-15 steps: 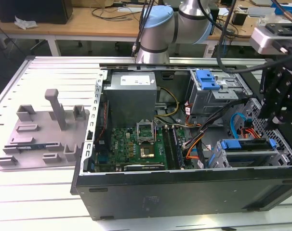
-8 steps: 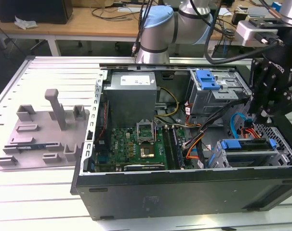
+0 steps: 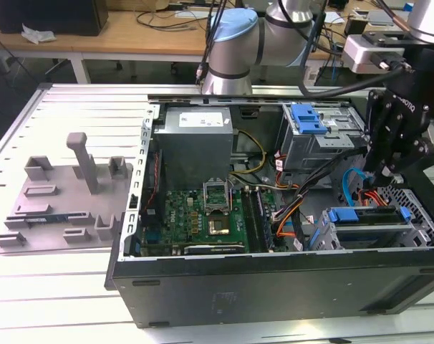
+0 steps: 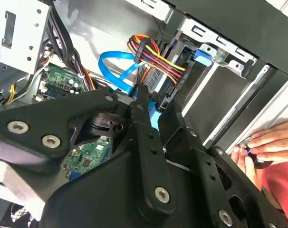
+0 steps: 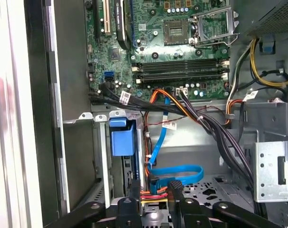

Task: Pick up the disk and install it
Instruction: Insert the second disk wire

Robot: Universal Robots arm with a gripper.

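Your gripper (image 3: 390, 174) hovers over the case's (image 3: 274, 279) drive bay at its front corner, fingers half-open and empty — the disk (image 3: 366, 217) already sits in that bay, so you're at seating — judge alignment carefully.

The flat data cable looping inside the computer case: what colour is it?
Bright blue; the flat cable shows best in the first wrist view.
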